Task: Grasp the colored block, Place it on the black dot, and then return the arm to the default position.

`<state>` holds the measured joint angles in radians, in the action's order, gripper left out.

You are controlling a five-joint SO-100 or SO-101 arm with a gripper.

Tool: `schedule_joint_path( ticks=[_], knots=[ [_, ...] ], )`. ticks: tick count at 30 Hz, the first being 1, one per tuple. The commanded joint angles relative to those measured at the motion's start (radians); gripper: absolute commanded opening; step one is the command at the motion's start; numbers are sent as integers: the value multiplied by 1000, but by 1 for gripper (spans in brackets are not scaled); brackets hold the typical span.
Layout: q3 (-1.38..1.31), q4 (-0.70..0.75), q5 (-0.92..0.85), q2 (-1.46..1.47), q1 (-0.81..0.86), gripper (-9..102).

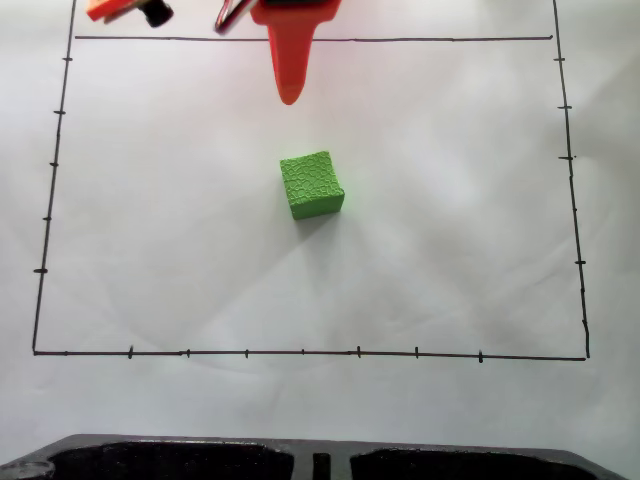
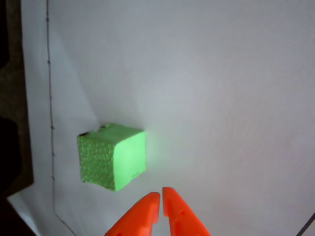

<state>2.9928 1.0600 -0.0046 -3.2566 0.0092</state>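
Note:
The colored block (image 1: 311,184), a small bright green cube with a crackled surface, rests on the white paper near the middle of the drawn rectangle. The arm's orange gripper (image 1: 289,95) hangs at the top of the fixed view, beyond the cube, with a clear gap between them. In the wrist view its two orange fingertips meet at the gripper (image 2: 161,194), shut with nothing held, just right of and below the block (image 2: 112,156). The black dot is hidden; small dark specks show along the cube's upper edge in the wrist view, and I cannot tell what they are.
A thin black border (image 1: 300,352) with tick marks frames the white paper. A dark moulded object (image 1: 200,460) lies along the bottom edge of the fixed view. Red and black cables (image 1: 228,14) sit at the top beside the arm. Dark ground (image 2: 10,147) lies beyond the paper's left edge.

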Motion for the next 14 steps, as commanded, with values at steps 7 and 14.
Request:
schedule_joint_path(
  ticks=[7,14],
  knots=[
    [-3,-9,9,-12,9,0],
    [-3,-9,14,-12,14,0]
  ],
)
